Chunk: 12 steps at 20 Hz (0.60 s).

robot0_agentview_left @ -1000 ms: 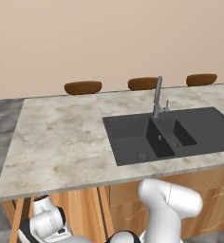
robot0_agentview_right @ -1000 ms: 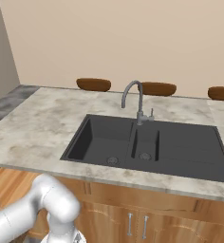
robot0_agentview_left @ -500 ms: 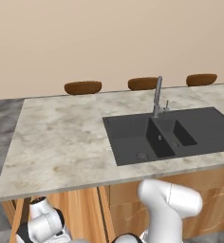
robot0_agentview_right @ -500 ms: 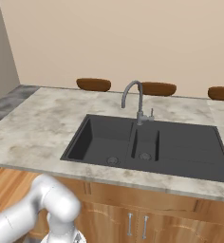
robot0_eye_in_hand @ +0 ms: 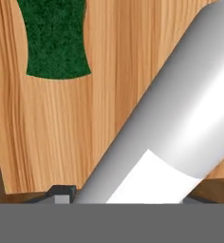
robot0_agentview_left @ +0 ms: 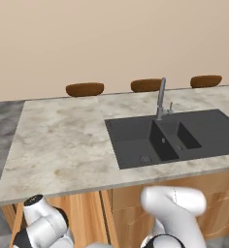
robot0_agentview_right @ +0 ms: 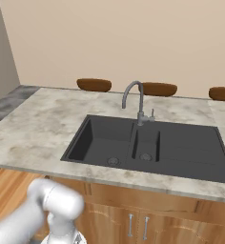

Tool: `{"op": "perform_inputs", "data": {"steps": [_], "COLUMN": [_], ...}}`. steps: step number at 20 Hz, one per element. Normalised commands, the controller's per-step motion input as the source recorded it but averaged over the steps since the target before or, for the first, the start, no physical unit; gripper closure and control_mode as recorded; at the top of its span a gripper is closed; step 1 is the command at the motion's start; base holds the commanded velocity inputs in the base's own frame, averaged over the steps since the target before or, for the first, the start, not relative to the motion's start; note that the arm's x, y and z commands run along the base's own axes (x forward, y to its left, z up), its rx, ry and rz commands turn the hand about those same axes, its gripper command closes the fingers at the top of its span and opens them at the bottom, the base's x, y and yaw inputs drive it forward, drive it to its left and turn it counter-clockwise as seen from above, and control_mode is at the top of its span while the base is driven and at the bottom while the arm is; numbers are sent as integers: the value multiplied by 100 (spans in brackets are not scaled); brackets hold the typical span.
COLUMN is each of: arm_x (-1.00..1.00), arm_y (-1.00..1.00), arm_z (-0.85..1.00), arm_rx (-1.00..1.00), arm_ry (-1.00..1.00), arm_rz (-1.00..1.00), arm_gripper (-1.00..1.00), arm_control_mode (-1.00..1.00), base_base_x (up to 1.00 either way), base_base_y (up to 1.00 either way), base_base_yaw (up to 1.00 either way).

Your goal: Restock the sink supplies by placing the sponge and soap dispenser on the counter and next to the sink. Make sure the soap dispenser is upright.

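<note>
In the hand view the soap dispenser (robot0_eye_in_hand: 180, 104), a light-grey cylinder with a white label, runs slantwise from the top right down between my fingertips. My gripper (robot0_eye_in_hand: 128, 194) is shut on it, one dark fingertip (robot0_eye_in_hand: 61, 192) against its left side. The green sponge (robot0_eye_in_hand: 57, 40) lies flat on a wooden surface (robot0_eye_in_hand: 52, 133) at the top left, apart from the bottle. The marble counter (robot0_agentview_left: 63, 140) (robot0_agentview_right: 33, 128) carries the dark double-basin sink (robot0_agentview_left: 136, 140) (robot0_agentview_right: 105, 140). The bottle's nozzle is out of frame.
A grey faucet (robot0_agentview_left: 161, 97) (robot0_agentview_right: 139, 102) stands behind the sink's divider. Brown stool seats (robot0_agentview_left: 85, 89) (robot0_agentview_right: 94, 84) line the counter's far edge. Wooden cabinet doors with handles (robot0_agentview_right: 129, 224) sit under the counter. My arm's white links (robot0_agentview_left: 177, 203) (robot0_agentview_right: 52, 200) hang low before the cabinets.
The arm's links in front of the cabinets have shifted slightly. The counter and sink look the same.
</note>
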Motion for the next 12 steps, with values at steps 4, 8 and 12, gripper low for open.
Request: {"op": "perform_inputs", "data": {"steps": [4,8,12], "arm_x": [-14,-2,-3], "arm_y": [-74,-100,-100], "arm_z": [92,89,96], "arm_rx": [35,52,50], "arm_ry": [-18,-20,-17], "arm_rz": [-3,1,0], "arm_gripper": [100,100,100], "arm_control_mode": [-100,-100,-100], "base_base_x": [0,0,0], "base_base_y": [0,0,0], "base_base_yaw": [0,0,0]}}
